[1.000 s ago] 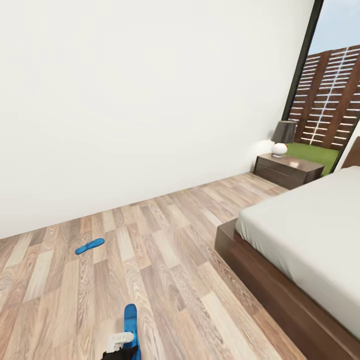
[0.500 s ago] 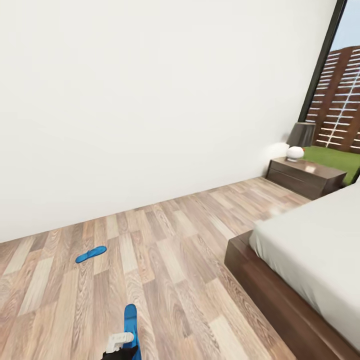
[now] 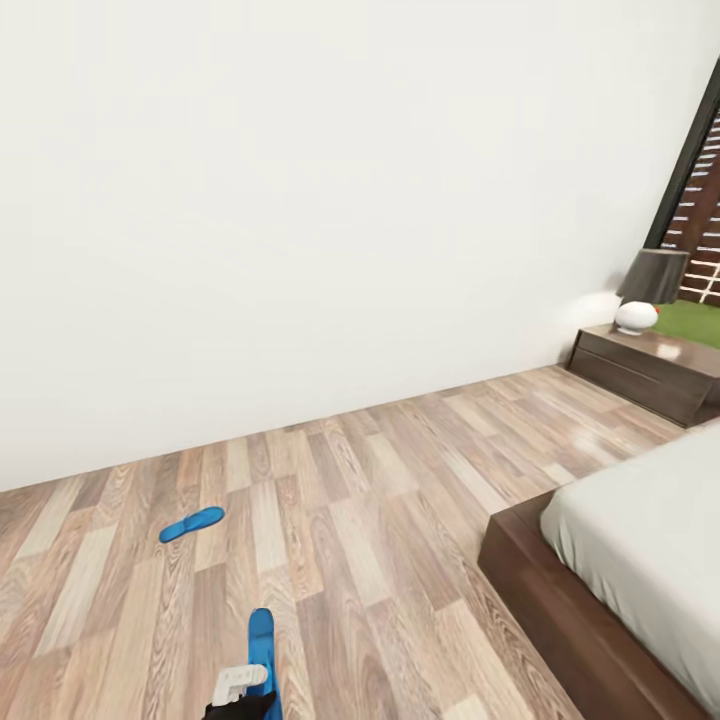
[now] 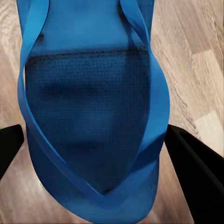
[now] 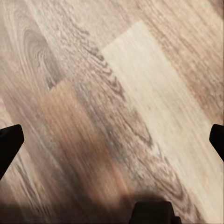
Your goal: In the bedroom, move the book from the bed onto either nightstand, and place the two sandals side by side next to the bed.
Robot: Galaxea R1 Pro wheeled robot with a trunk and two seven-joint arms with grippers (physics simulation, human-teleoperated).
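- Your left claw grasps one blue sandal: in the left wrist view its two dark fingers sit at either edge of the sole, and in the head view the sandal pokes forward from the claw low in the picture, above the wood floor.
- Your right claw is released — its fingertips stand wide apart with nothing but floor planks between them.
- The second sandal lies flat on the floor ahead and a little to the left, well apart from the bed and closer to the white wall.
- What has just changed is your view, not the things: over the last second the whole picture has slid, so the bed, the nightstand and its lamp have drifted toward the right edge and the window has nearly left the frame. The held sandal sits at the same spot in the picture throughout.
- For the task, I judge this as a turn toward the loose sandal — one is in hand, the other not yet collected, and neither is placed beside the bed.
- The book is not something I can place from these views.
- No brand, label or readable writing appears on the sandals, the furniture or the wall.
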